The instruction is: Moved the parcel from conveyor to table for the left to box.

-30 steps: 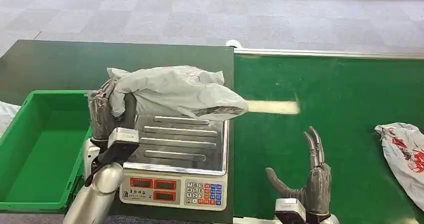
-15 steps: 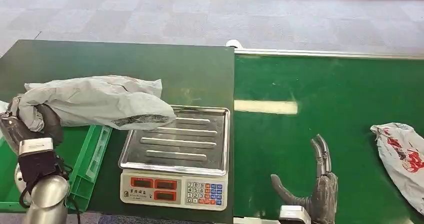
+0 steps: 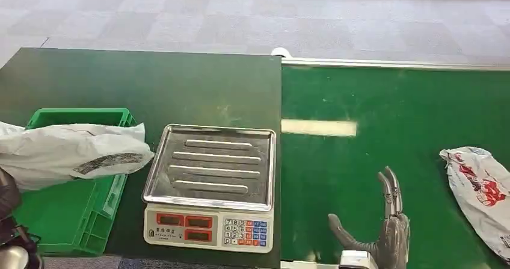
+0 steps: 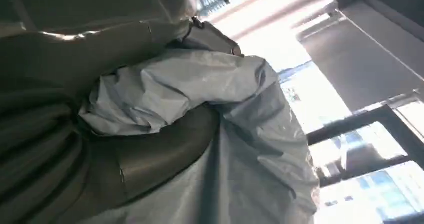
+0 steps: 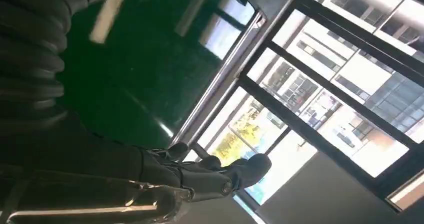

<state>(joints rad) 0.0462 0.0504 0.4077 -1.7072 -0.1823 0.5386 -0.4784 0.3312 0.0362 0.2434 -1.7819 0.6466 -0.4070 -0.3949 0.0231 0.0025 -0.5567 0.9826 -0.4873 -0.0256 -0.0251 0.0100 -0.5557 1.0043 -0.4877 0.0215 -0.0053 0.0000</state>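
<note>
The grey parcel [image 3: 72,154] hangs over the green box [image 3: 90,221], which stands just left of the scale [image 3: 210,188] on the dark table [image 3: 150,82]; the left hand [image 4: 75,134] grips the parcel's crumpled end, fingers wrapped around the plastic; the right hand [image 3: 382,233] stands upright over the green conveyor [image 3: 391,112] to the right of the scale, fingers apart and holding nothing; a white bag with red print [image 3: 481,191] lies on the conveyor, well to the right of the scale.

Two parcels: a grey one [image 3: 66,154] over the left edge of the table [image 3: 150,82], and a white one with red print [image 3: 481,191] at the conveyor's [image 3: 391,112] right edge. One green crate [image 3: 66,215]. One scale [image 3: 210,188].
</note>
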